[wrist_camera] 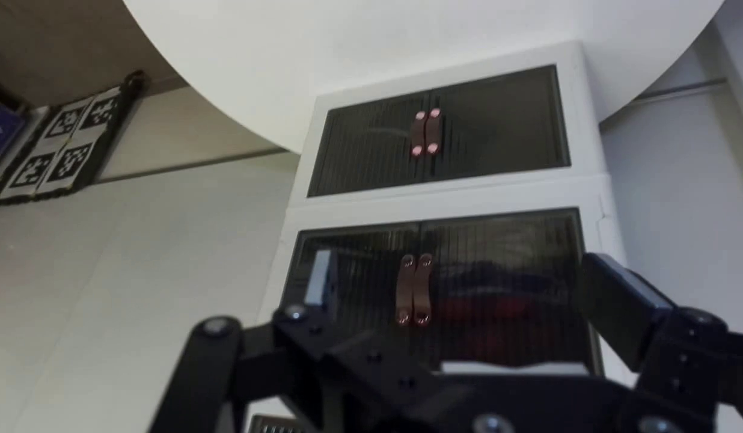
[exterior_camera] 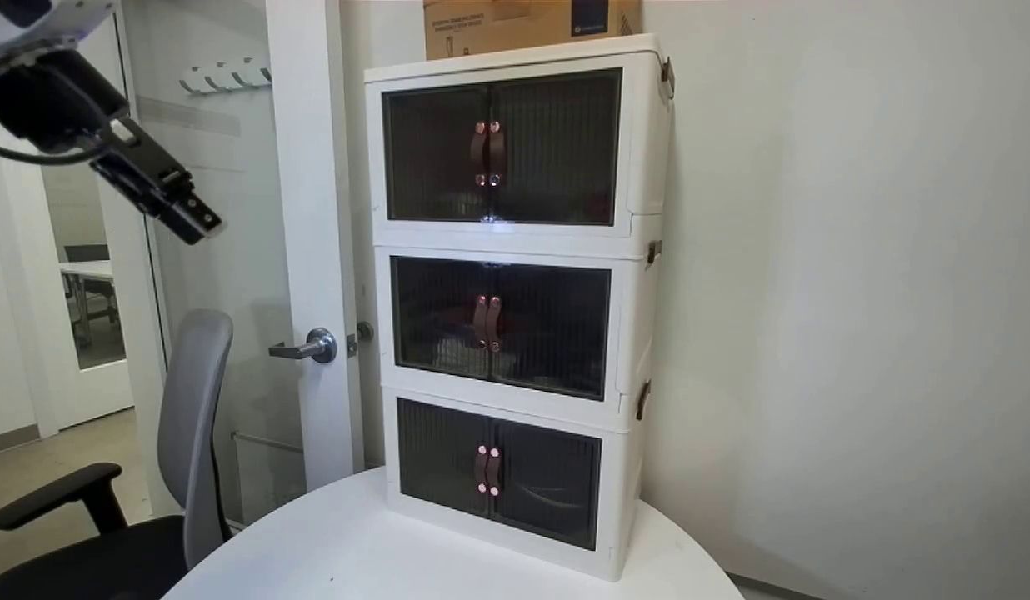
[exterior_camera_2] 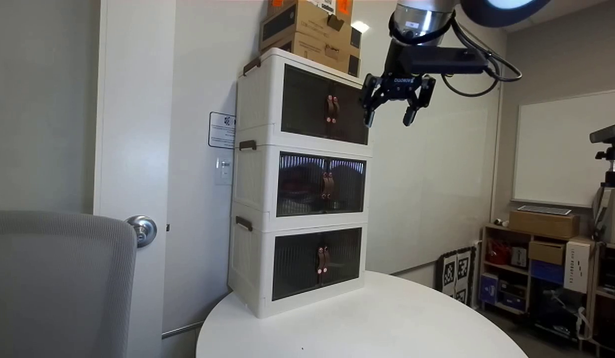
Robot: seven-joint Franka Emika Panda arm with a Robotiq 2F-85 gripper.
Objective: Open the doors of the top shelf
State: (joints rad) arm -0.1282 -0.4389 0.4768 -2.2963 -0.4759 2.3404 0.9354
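Observation:
The top shelf (exterior_camera: 427, 234) is the uppermost tier of a white three-tier cabinet and also shows in an exterior view (exterior_camera_2: 254, 107). Its two dark doors (exterior_camera: 561, 154) are shut, with brown handles (exterior_camera: 487, 154) side by side at the middle seam. The doors show in an exterior view (exterior_camera_2: 305, 102) too, where my gripper (exterior_camera_2: 389, 119) overlaps the right edge. My gripper (exterior_camera: 205, 227) is open and empty, out in front of the cabinet, apart from it. In the wrist view the gripper (wrist_camera: 467, 288) hides nearly all of the top tier; only a dark corner (wrist_camera: 275, 424) shows.
Two lower tiers with matching shut doors (exterior_camera: 498, 325) stand below on a round white table (exterior_camera: 340, 550). Cardboard boxes (exterior_camera_2: 317, 37) sit on top of the cabinet. A grey chair (exterior_camera: 194, 433) and a white door (exterior_camera: 311, 250) are beside it. A wall (exterior_camera: 857, 292) is behind.

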